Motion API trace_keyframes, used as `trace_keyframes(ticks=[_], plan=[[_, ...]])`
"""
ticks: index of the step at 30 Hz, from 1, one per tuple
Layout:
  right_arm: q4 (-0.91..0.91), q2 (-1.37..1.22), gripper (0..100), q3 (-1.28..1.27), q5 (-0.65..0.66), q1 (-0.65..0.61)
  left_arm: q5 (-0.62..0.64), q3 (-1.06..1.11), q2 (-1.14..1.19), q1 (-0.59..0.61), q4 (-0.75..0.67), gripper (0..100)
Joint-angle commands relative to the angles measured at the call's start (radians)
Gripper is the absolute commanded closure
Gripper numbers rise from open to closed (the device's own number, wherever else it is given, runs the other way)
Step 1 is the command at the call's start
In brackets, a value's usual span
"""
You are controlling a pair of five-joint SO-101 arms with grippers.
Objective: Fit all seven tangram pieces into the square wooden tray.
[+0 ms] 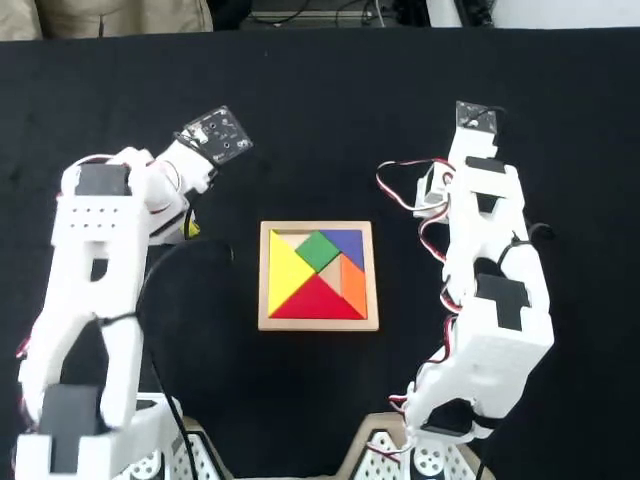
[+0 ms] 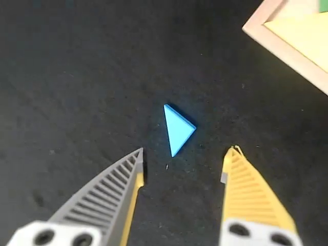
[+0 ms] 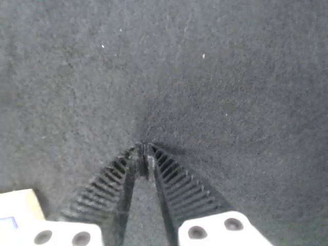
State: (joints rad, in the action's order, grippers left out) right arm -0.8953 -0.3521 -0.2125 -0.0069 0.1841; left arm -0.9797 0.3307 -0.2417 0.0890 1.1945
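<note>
The square wooden tray lies mid-table and holds a yellow triangle, a red triangle, a green square, a blue piece and an orange piece. Bare wood shows in its far left corner. A small light-blue triangle lies flat on the black cloth left of the tray, whose corner is nearby. My left gripper hovers open just short of that triangle, one finger to each side. A yellow fingertip peeks from under the left arm. My right gripper is shut and empty over bare cloth.
Black cloth covers the whole table. The left arm and right arm flank the tray, with loose cables beside the right one. A pale corner sits beside the right gripper's base.
</note>
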Motion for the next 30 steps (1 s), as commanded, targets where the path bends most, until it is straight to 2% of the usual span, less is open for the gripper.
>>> trace_keyframes(ticks=[1, 5, 9, 14, 24, 30], plan=[[-0.005, 0.004, 98.7, 0.048, 0.009, -0.008, 0.018, -0.067, 0.123, 0.016, -0.041, 75], [-0.005, 0.004, 98.7, 0.047, 0.011, -0.008, 0.087, -0.176, 0.259, 0.033, -0.041, 75], [-0.005, 0.004, 98.7, 0.048, 0.011, -0.008, 0.104, -0.252, 0.391, 0.071, -0.040, 75], [-0.005, 0.004, 98.7, 0.048, 0.011, -0.008, 0.100, -0.308, 0.517, 0.119, -0.040, 62], [-0.003, 0.004, 98.7, 0.048, 0.011, -0.008, 0.072, -0.325, 0.631, 0.114, -0.049, 65], [-0.003, 0.004, 98.7, 0.048, 0.011, -0.008, 0.075, -0.325, 0.666, 0.120, -0.135, 65]])
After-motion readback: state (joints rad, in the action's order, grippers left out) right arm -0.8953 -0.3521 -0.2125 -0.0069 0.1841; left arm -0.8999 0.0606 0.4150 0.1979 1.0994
